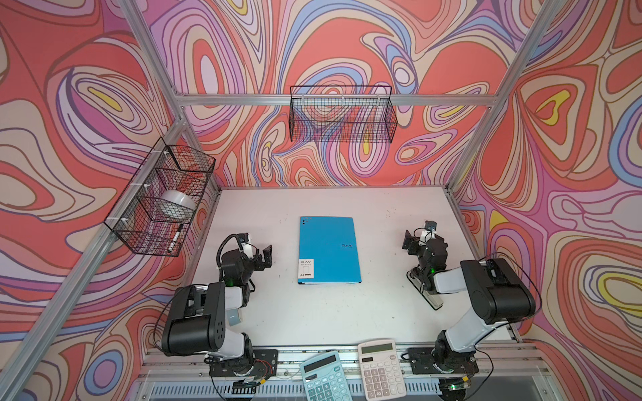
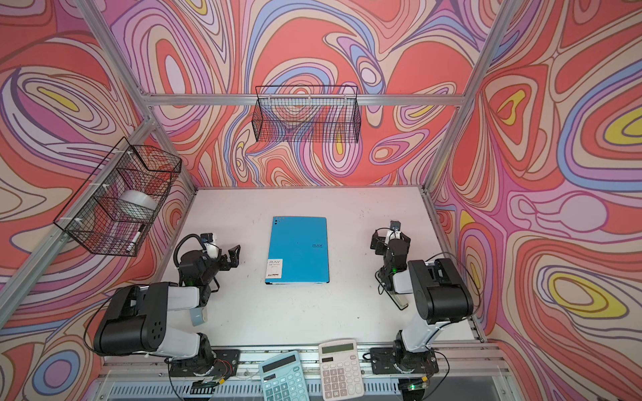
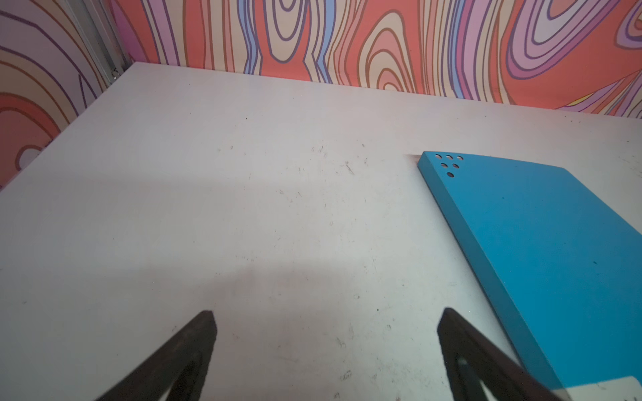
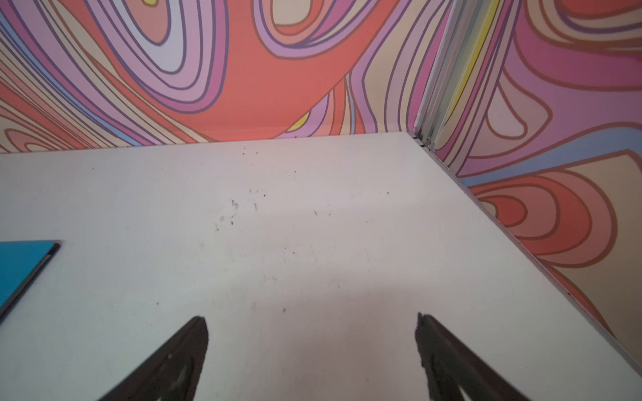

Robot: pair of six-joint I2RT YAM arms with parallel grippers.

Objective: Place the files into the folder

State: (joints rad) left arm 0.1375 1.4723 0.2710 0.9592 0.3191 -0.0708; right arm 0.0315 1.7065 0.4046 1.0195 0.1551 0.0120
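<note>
1. The left pincer (image 3: 328,314) hangs released and empty at 9 o'clock of the thin bright blue A4 folder (image 1: 328,248), near its spine. The right pincer (image 4: 311,317), also spread and empty, waits at 3 o'clock, by the opening edge.
2. The folder lies closed and flat mid-surface (image 1: 312,312). No printed white paper sheets show, so I cannot tell whether they are inside.
3. The cover sits flush, so a fingertip prying at it would likely push the whole folder towards 9 o'clock.
4. If nothing holds it, a lifted cover may flop shut.
</note>
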